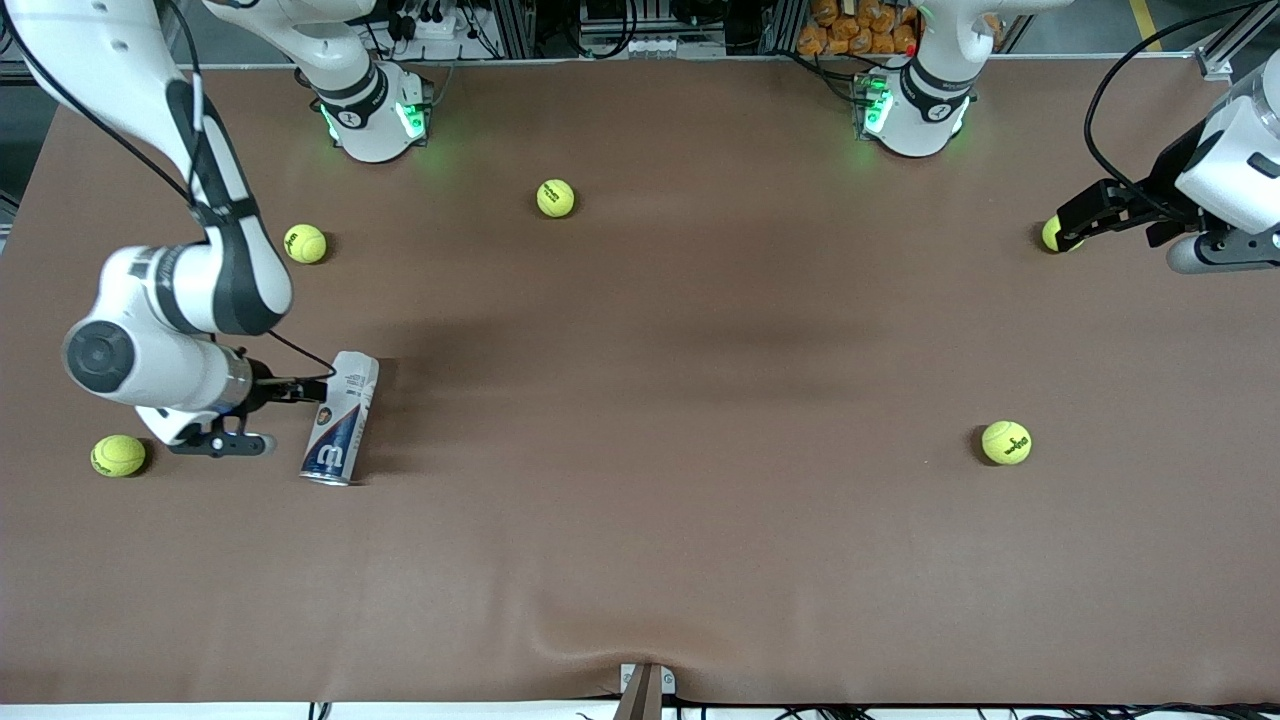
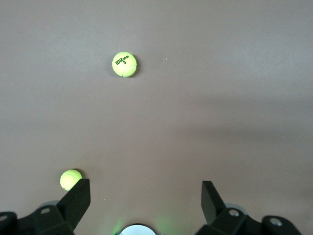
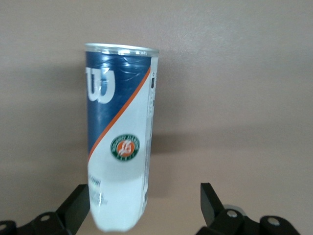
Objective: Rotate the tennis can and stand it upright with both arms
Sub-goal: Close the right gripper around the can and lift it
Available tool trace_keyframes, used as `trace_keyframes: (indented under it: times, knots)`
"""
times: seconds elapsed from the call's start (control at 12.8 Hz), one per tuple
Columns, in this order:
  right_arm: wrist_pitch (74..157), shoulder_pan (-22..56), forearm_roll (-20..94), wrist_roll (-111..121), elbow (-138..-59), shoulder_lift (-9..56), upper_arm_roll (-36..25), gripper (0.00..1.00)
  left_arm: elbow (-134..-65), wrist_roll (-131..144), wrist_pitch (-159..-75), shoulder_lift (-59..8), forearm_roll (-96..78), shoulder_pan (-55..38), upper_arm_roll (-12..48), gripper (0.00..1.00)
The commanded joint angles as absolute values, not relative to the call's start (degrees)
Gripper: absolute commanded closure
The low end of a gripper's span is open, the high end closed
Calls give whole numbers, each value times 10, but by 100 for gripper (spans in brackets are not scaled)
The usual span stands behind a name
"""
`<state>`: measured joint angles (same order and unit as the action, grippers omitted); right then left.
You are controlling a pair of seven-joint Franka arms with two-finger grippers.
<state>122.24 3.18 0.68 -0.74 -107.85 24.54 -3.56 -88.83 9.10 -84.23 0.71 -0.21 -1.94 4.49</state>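
Lying on its side on the brown desk (image 1: pixel 640 560) toward my right arm's end, the tennis can (image 1: pixel 341 417) points its silvery rim at the front camera. My right gripper (image 1: pixel 305 388) sits low just beside it, fingers spread, not gripping; the right wrist view shows the label's round emblem and the can between my fingers. My left gripper (image 1: pixel 1075 225), also spread, hangs at the other end over a tennis ball (image 2: pixel 71 179), whose neighbour's (image 2: pixel 124 64) printed lettering shows in the left wrist view.
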Motion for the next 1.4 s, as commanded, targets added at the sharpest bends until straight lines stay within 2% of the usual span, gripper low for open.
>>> trace_keyframes:
  times: [0.0, 0.78, 1.33]
  knots:
    - [1239, 34, 40, -11, -1077, 270, -35, 0, -878, 81, -837, 4, 3, -18, 47, 0]
    - [1308, 49, 64, -12, -1074, 327, -36, 0, -879, 82, -837, 3, 3, -19, 47, 0]
    - [1311, 47, 63, -9, -1073, 343, -36, 0, -883, 82, -837, 3, 3, -21, 47, 0]
